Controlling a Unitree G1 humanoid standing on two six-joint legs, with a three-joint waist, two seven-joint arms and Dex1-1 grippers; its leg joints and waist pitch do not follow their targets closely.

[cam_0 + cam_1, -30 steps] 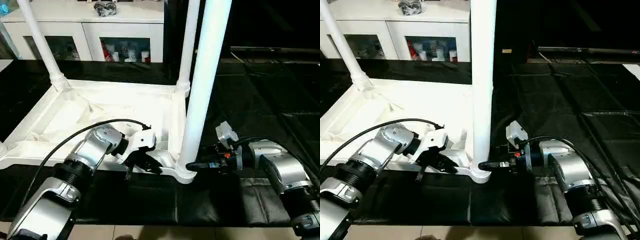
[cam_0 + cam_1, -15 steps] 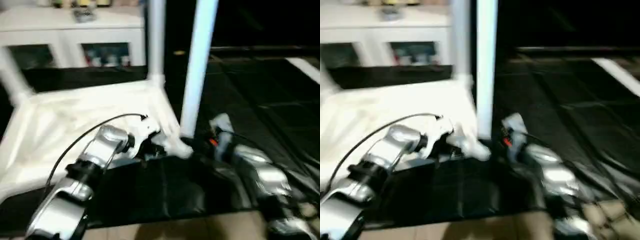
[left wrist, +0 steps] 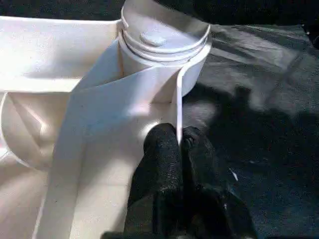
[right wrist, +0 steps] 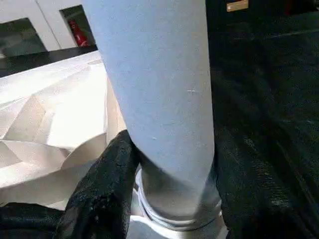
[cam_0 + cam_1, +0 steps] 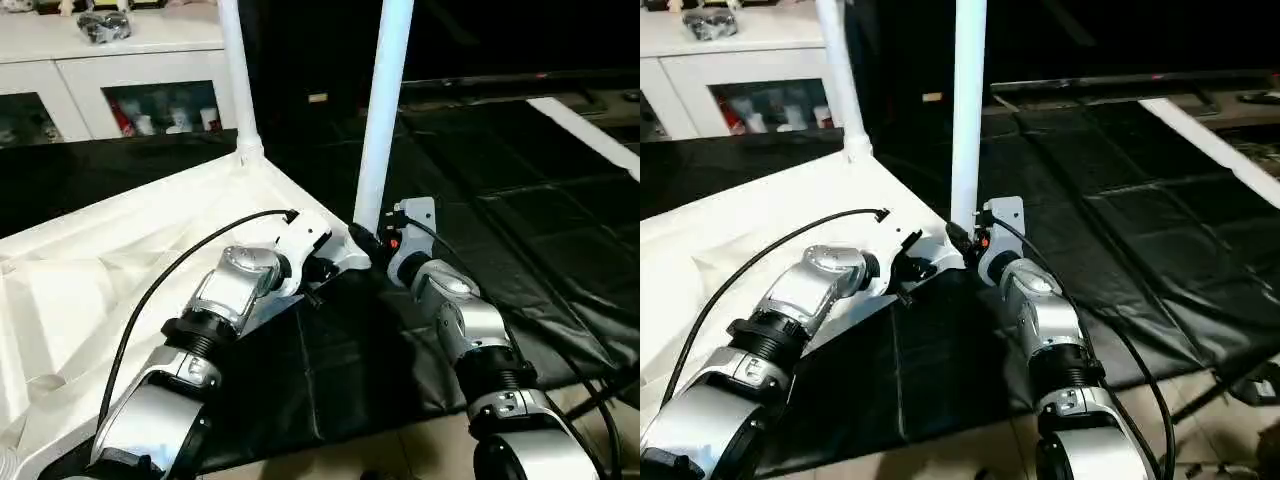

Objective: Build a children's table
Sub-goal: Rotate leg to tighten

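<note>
The children's table top [image 5: 120, 260] lies upside down on black mats, ribbed underside up. One white leg [image 5: 236, 70] stands in its far corner socket, and another leg [image 5: 382, 110] stands in the near corner socket [image 3: 164, 42]. My left gripper [image 3: 178, 137] is shut on the top's thin rim just beside that socket; it shows too as my left gripper [image 5: 322, 270] in the left eye view. At the base of the near leg [image 4: 159, 89], my right gripper [image 5: 366, 238] is closed around it, one black finger [image 4: 107, 179] on each side.
A white glass-door cabinet [image 5: 110, 80] stands at the back left. Black mats [image 5: 500, 180] cover the work table to the right, with a white strip [image 5: 590, 130] at their far right edge. Bare light floor [image 5: 330, 460] runs along the front, and cables trail at the lower right.
The head views have swung and tilted, so the whole scene sits differently in the picture. Both grippers keep the same holds at the near corner.
</note>
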